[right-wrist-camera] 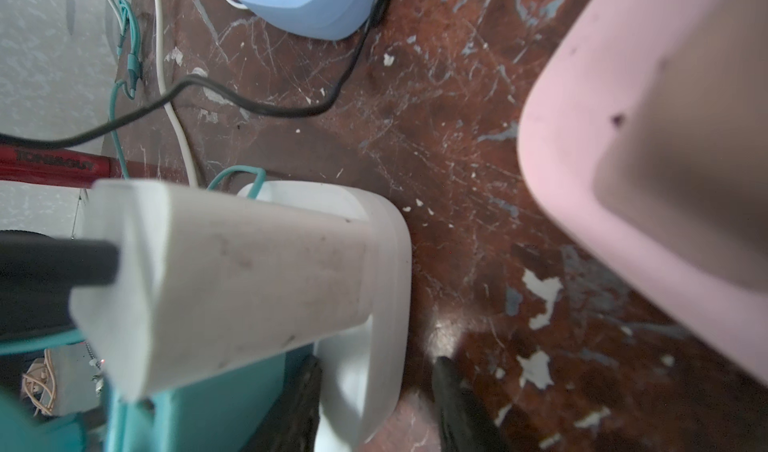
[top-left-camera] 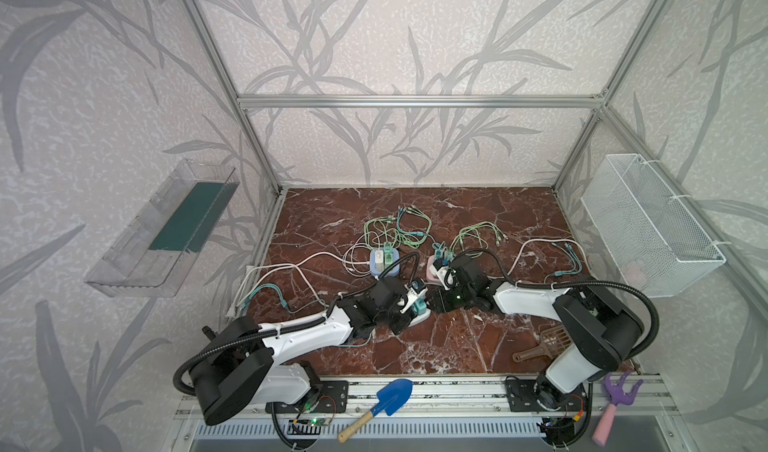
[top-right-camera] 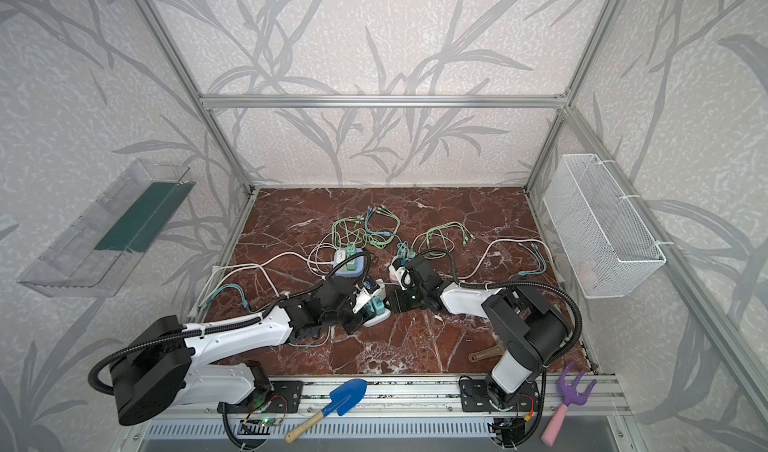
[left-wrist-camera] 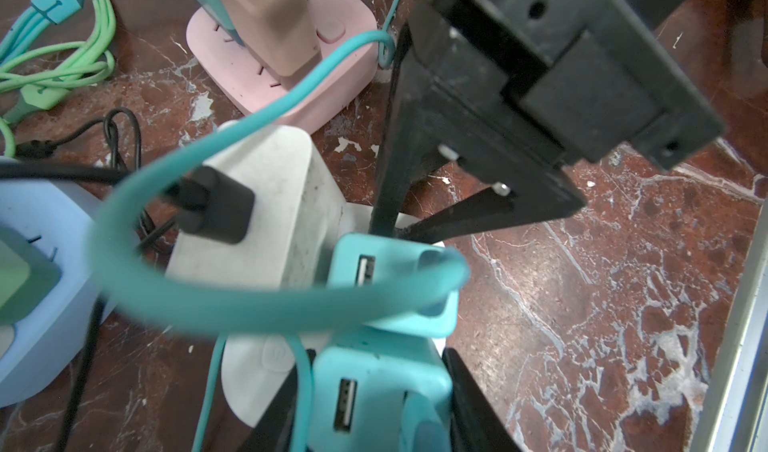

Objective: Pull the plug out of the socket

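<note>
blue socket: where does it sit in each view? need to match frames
Top view: blue socket mid-table, just behind the left arm's wrist, plugs on top.
Top view: same spot.
Left wrist: blurred, cut off at the frame edge, beside the white charger.
Right wrist: far across the table, cut off at the frame edge.
Shared landmark: pink socket, its neighbour in all four.

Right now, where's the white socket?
Near mid-table in both top views, the white socket sits where the left gripper and right gripper meet, just in front of the blue socket and pink socket.
</note>
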